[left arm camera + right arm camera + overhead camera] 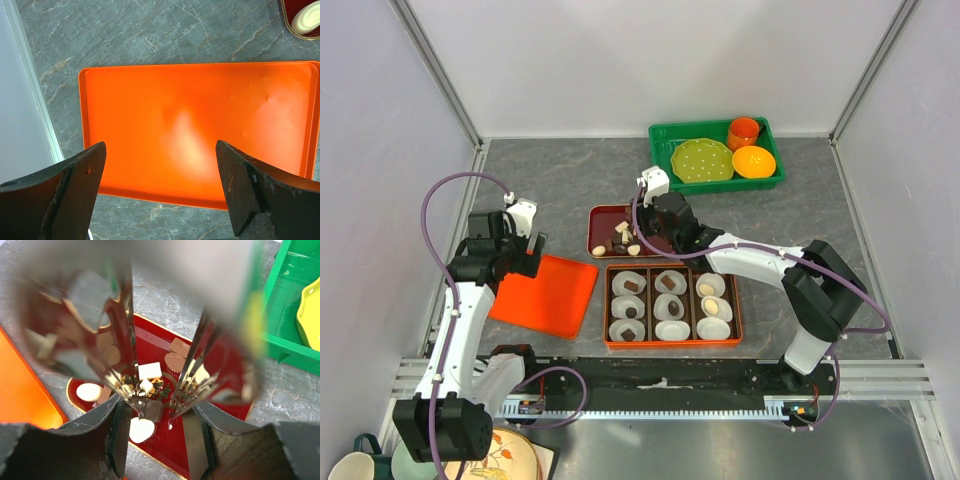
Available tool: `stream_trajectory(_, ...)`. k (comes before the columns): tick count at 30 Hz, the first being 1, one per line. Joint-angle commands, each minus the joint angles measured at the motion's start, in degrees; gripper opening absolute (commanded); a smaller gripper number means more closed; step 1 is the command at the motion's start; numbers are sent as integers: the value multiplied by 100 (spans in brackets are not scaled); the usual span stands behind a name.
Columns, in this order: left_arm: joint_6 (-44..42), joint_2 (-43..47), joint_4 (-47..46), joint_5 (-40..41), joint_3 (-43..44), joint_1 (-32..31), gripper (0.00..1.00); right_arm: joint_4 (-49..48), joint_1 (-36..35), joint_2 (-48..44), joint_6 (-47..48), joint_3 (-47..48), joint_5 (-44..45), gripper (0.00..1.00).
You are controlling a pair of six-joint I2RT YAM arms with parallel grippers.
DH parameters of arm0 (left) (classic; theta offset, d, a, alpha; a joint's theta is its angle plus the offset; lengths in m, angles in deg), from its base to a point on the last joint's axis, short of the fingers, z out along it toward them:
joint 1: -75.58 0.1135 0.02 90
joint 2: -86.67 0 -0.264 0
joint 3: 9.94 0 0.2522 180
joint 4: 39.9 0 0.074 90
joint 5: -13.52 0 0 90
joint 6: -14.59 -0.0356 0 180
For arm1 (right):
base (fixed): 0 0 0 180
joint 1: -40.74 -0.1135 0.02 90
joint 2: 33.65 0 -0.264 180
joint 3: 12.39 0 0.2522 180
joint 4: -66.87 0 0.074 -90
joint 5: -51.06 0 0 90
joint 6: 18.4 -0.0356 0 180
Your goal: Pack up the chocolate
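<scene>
Chocolate [149, 371] half-hidden behind right hand [154, 412]

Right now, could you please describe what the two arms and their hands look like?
The left arm and right arm both have white links, black joints and a looping purple cable. The left hand has dark, scuffed, wedge-shaped fingers. The right hand has dark fingers holding mirror-bright metal tongs.

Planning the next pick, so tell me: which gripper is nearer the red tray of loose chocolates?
Right. The right gripper hangs directly over the red tray; the left gripper is off to its left, above the orange tray.
</scene>
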State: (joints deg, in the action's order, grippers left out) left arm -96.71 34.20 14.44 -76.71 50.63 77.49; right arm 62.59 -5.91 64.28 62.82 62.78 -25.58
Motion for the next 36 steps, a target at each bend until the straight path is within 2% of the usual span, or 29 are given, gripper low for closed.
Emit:
stream_trajectory(1, -164, 70, -129, -3, 30, 37, 97, 55, -10, 50, -45, -59, -106, 50)
stream_trajectory(10, -217, 105, -94, 5, 57, 37, 97, 117, 7, 437, 42, 12, 96, 48)
stream_trajectory(14, -217, 105, -94, 5, 65, 37, 97, 125, 77, 437, 43, 12, 122, 44)
stream_trajectory(18, -190, 70, -94, 5, 83, 46, 97, 160, 121, 420, 78, 99, 122, 34)
stream_trajectory(21, -208, 87, -85, 5, 109, 46, 97, 178, 130, 280, 139, 117, 149, 29)
stream_trajectory(28, -199, 70, -103, 5, 65, 37, 97, 249, 121, -239, 324, 56, 192, 28)
stream_trajectory(36, -182, 35, -138, -12, 66, 46, 97, 284, 121, -477, 456, 3, 193, 18)
